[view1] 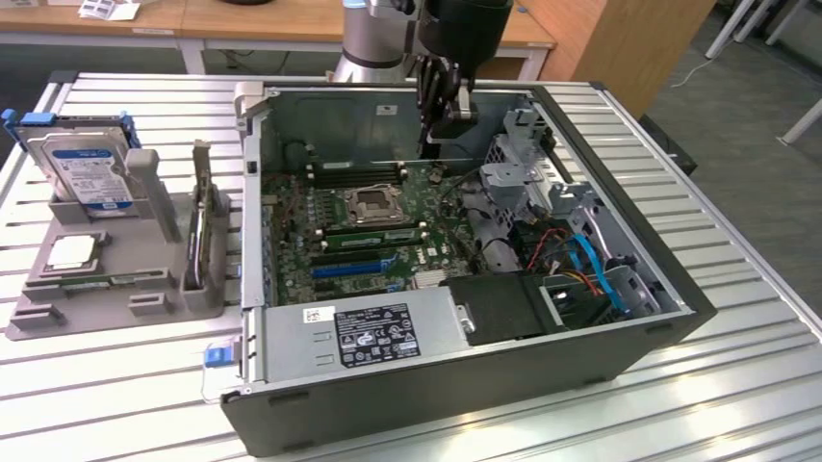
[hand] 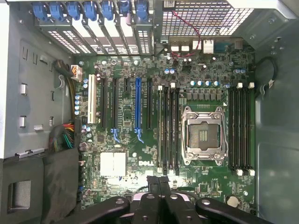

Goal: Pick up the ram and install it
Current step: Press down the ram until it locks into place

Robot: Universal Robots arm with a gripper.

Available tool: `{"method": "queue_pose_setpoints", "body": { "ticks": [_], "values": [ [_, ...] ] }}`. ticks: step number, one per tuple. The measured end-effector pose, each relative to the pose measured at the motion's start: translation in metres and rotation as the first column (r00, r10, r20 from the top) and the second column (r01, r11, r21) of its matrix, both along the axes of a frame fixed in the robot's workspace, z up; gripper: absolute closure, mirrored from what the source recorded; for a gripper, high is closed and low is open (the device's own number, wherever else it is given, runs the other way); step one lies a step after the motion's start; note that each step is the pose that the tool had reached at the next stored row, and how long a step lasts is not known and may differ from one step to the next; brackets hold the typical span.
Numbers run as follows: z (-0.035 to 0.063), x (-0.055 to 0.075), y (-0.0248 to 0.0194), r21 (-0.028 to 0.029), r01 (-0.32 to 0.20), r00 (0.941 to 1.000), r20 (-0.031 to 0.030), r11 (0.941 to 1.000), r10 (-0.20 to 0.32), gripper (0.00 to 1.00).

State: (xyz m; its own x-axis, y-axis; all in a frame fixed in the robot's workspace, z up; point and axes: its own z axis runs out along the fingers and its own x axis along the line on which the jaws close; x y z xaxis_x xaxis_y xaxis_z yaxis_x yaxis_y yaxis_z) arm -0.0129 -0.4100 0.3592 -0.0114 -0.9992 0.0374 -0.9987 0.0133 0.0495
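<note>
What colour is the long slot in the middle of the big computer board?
Blue. The long slot shows best in the wrist view.

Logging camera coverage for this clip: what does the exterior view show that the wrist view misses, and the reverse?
Exterior alone: the slatted table, the grey holder with the hard drive upright, and the power supply label. Wrist alone: the blue card-slot clips along the case's rear. Both: the motherboard, the empty CPU socket, and the shut claw above the open case, empty.
</note>
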Motion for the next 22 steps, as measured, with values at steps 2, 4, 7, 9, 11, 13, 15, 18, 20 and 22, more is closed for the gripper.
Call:
{"method": "queue_pose_setpoints", "body": {
  "ticks": [2, 4, 7, 9, 11, 13, 15, 18, 20, 22],
  "values": [
    [0.0, 0.0, 0.0, -0.0001, 0.016, 0.9999, -0.0001, 0.9999, -0.016, 0.89],
    [0.0, 0.0, 0.0, -0.0001, 0.049, 0.9988, 0.0, 0.9988, -0.049, 0.89],
    [0.0, 0.0, 0.0, 0.0, 0.1, 0.995, 0.0001, 0.995, -0.1, 0.89],
    [-0.0001, 0.0, 0.0, 0.0001, 0.132, 0.9912, 0.0001, 0.9912, -0.132, 0.89],
    [-0.0001, 0.0, 0.0, 0.0, 0.165, 0.9862, 0.0002, 0.9862, -0.165, 0.89],
    [-0.0001, 0.0, 0.0, 0.0, 0.198, 0.9801, 0.0002, 0.9801, -0.198, 0.89],
    [-0.0002, 0.0, 0.0, 0.0001, 0.234, 0.9723, 0.0002, 0.9723, -0.234, 0.89],
    [-0.0003, 0.0, 0.0, 0.0001, 0.285, 0.9585, 0.0003, 0.9585, -0.285, 0.89],
    [-0.0005, 0.0, 0.0, 0.0001, 0.319, 0.9478, 0.0004, 0.9478, -0.319, 0.89],
    [-0.0007, 0.0, 0.0, 0.0002, 0.354, 0.9354, 0.0004, 0.9354, -0.354, 0.89]
  ]
}}
